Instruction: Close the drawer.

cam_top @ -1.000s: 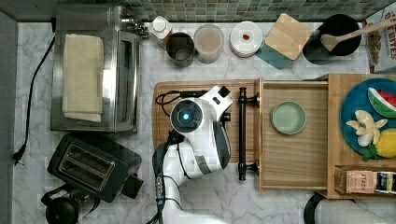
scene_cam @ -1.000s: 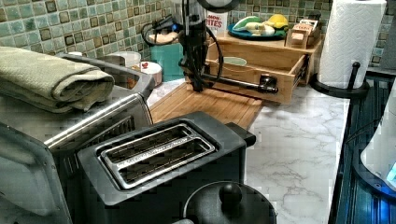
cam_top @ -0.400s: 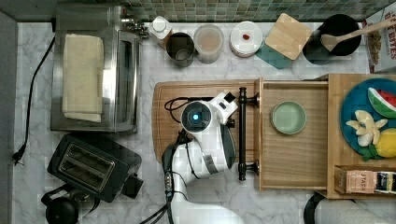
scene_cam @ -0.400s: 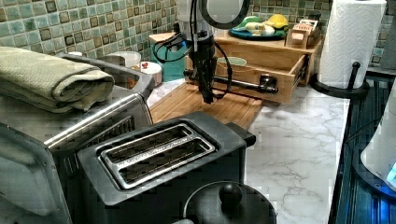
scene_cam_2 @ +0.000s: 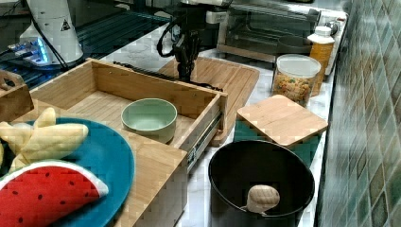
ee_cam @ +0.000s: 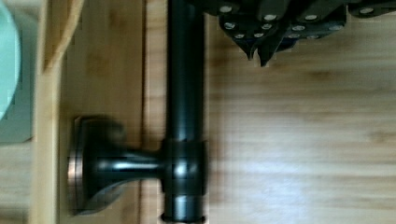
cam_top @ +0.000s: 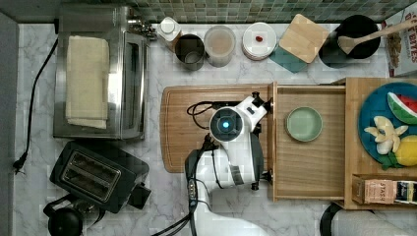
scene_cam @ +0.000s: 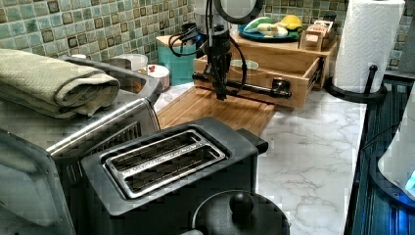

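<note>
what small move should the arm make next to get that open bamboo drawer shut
Probably a short push toward the cabinet. The light bamboo drawer stands pulled out with a pale green bowl inside, and the gripper hangs, fingers together, just outside the long black bar handle, over the grooved wooden cutting board.

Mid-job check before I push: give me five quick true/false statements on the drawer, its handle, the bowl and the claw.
1. The drawer is pulled out. True.
2. A green bowl sits inside the drawer. True.
3. The claw grips the black handle. False: its shut tips sit beside the bar, over the cutting board.
4. The drawer holds the fruit plate. False: the blue plate rests on the cabinet top.
5. The handle is a wooden knob. False: it is a long black bar.
</note>
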Action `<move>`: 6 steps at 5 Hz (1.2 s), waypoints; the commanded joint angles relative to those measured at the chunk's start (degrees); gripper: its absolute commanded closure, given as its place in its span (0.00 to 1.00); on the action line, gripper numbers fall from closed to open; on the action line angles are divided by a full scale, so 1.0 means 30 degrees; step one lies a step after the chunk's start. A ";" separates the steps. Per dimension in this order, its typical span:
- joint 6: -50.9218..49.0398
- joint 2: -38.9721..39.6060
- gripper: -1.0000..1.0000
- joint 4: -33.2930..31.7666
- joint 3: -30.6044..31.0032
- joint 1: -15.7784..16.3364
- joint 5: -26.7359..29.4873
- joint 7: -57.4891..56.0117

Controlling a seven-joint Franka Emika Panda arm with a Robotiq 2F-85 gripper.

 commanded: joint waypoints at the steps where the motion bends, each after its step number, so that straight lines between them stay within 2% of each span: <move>1: -0.0461 -0.0140 1.00 0.1670 -0.1159 -0.2839 0.2184 -0.4854; 2: -0.0879 -0.0031 1.00 0.2401 -0.1719 -0.3639 0.2442 -0.5940; 4: -0.0242 0.1145 1.00 0.4148 -0.3141 -0.5146 0.3562 -1.0705; 6: -0.0354 0.1134 1.00 0.5404 -0.3815 -0.6614 0.3124 -1.3953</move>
